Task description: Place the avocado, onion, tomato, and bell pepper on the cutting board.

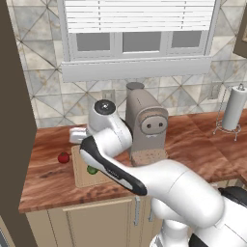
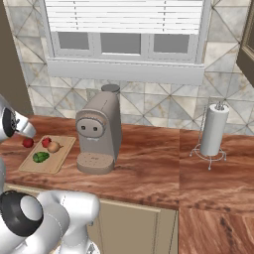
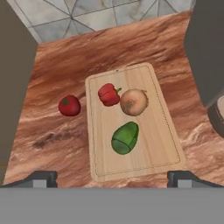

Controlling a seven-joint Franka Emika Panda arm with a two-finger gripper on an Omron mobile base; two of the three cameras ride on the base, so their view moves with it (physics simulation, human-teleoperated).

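I am holding my fingers (image 3: 44,178) wide and empty. The avocado (image 3: 125,138), onion (image 3: 134,102) and what looks like the bell pepper (image 3: 108,94) are sitting on the cutting board (image 3: 148,162). The tomato (image 3: 69,105) is waiting left of it.

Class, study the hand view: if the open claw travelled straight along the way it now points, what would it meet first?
Probably the flat light-wood cutting board, near the glossy green avocado. The claw hangs open above it with nothing between; depth is unclear, so whether avocado or bare board comes first is uncertain.

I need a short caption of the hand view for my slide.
Avocado, onion and bell pepper lie on the cutting board; the tomato sits on the counter beside it.
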